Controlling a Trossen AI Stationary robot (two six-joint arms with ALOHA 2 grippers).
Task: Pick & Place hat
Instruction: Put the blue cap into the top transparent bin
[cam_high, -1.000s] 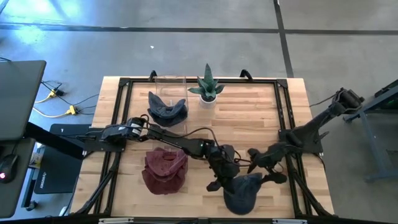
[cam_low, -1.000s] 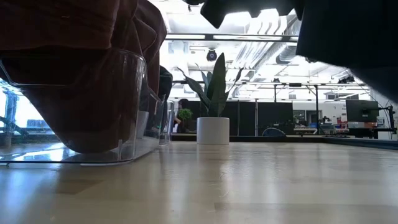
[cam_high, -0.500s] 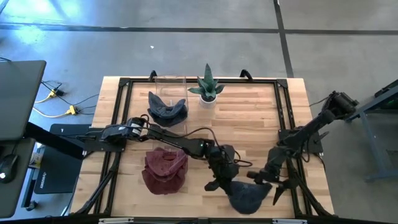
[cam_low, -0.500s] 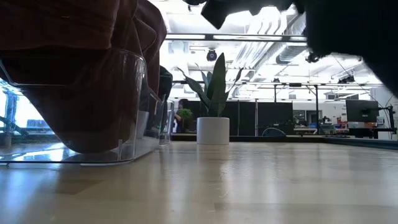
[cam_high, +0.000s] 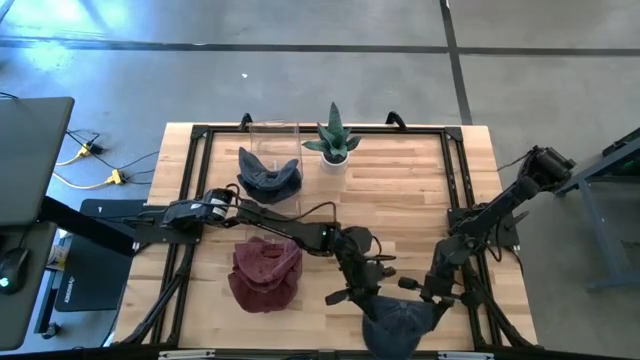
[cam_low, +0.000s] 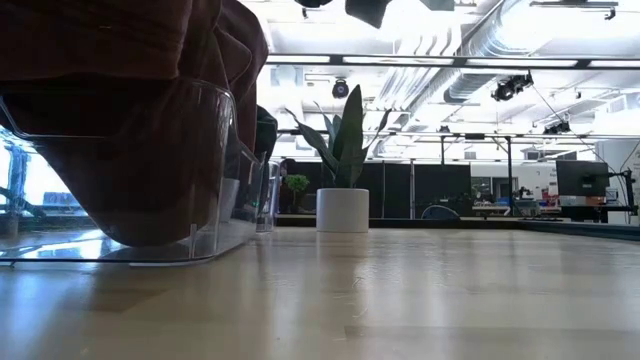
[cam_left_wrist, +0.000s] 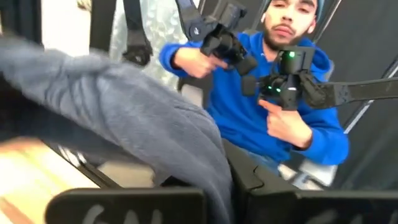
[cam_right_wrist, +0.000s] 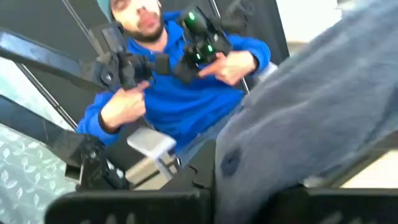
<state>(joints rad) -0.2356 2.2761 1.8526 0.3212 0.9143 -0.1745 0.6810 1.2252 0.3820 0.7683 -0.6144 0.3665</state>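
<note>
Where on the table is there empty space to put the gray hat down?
Bare wood lies right of the potted plant, across the table's far right part, and in a smaller patch between the dark blue hat and the plant. The near edge is crowded: red hat, both grippers, gray hat.

Two dark jointed arms w/ cables

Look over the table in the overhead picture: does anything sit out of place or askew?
Yes. The grey hat hangs over the table's near edge, with the left gripper and right gripper both at it. The red hat and dark hat sit askew in clear holders.
</note>
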